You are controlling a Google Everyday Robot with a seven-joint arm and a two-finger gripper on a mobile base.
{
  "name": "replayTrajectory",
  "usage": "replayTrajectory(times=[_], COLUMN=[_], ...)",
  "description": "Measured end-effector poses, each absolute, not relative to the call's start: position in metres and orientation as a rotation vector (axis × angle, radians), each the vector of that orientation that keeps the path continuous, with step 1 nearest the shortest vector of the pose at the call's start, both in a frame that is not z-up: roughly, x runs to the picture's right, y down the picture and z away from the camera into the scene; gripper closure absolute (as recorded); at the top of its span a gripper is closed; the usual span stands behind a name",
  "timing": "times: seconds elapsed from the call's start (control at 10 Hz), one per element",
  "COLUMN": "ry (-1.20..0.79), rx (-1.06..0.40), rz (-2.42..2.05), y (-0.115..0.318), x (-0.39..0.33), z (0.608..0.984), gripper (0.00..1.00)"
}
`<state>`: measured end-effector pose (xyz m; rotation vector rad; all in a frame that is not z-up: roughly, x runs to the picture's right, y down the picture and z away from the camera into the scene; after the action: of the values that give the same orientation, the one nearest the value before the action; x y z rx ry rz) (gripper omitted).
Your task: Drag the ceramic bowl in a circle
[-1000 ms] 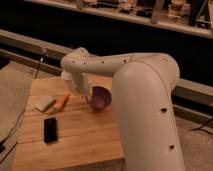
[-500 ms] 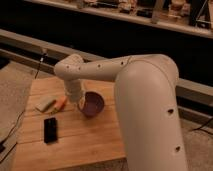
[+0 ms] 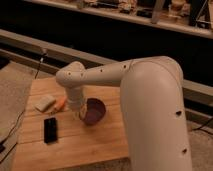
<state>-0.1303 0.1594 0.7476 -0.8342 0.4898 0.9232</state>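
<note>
On the left part of the wooden counter point(image 3: 100, 142) lay a pale sponge-like block point(image 3: 45, 103), and just beside it, to the right, a small orange thing point(image 3: 60, 103). Nearer to the front edge lay a flat black device point(image 3: 50, 129), well apart from the bowl. Further right, the tool point(image 3: 79, 114) was down at the left rim of the ceramic bowl point(image 3: 93, 111), which stood about in the middle of the counter. The tool was clenched on the rim.

The risk, in my judgement, was on the left side of the circle: there the bowl could push the orange thing or the block. Also, if the hold on the glossy rim was weak, the bowl could slip away or tip during the dragging.
</note>
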Motion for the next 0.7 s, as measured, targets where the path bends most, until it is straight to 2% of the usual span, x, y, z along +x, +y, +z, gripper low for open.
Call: replayTrajectory(times=[0.1,0.2,0.3,0.5,0.6,0.7], ry=[0.496,0.502,0.506,0.507,0.506,0.501], rx=[-0.837,-0.839,-0.839,-0.839,-0.839,-0.837], rz=[0.915,0.907,0.902,0.904,0.909,0.914], y=[0.1625,0.1655,0.1675,0.1672,0.1660,0.1637], x=[-0.1292,-0.1287,-0.1289,-0.1294,-0.1290,-0.1285], z=[0.7472,0.7469,0.7470,0.7474,0.7474,0.7468], gripper=[0.96,0.88,0.75,0.57,0.43,0.35])
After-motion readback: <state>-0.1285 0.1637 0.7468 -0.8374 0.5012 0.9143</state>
